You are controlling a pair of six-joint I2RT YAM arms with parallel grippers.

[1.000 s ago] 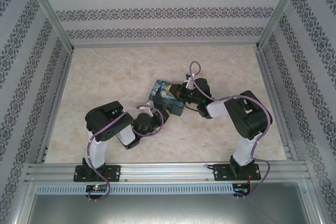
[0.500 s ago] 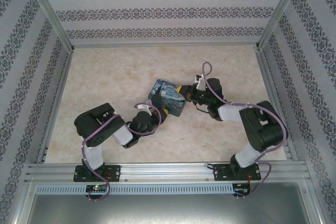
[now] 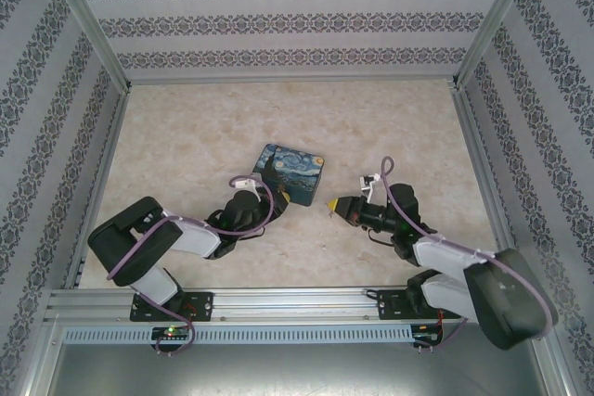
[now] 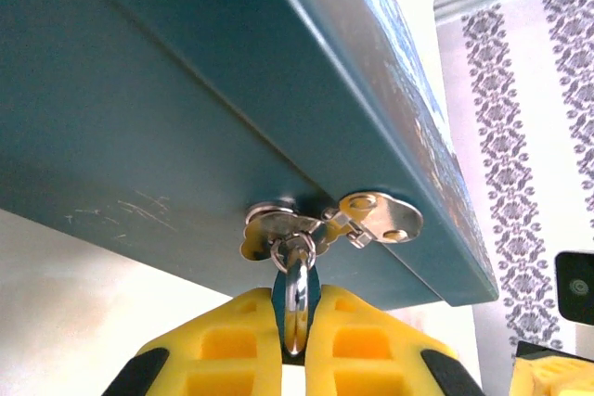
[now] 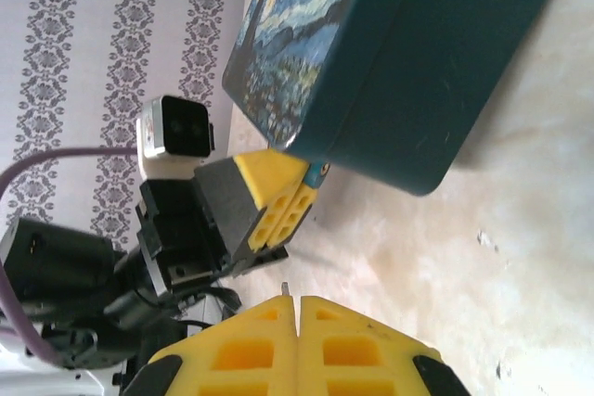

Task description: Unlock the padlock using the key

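Top external view: one painted blue-and-yellow case (image 3: 292,169) is seen lying flat on the beige table (image 3: 186,127), approx. mid-table, w/ patterned walls on three sides. Two arms are counted. The left gripper (image 3: 275,197) is set against the case's near edge. The right gripper (image 3: 334,206) is held low over the table, to the R of the case and apart from it, tips turned toward it.

Left wrist cam: the teal side wall of the case is seen close up, w/ one metal hasp (image 4: 371,215) fixed to it. One padlock (image 4: 295,296) is hung from the hasp by its shackle and is pinched edge-on btw. the two yellow fingers (image 4: 232,345) of the left gripper. Most of the lock's body is hidden by those fingers, so no keyhole can be made out.

Right wrist cam: the right gripper's yellow tips are pressed together, and one thin metal sliver, taken as the key (image 5: 285,289), is seen sticking out from them. Btw. it and the padlock, the left gripper's fingers are in the way at the case's lower corner.
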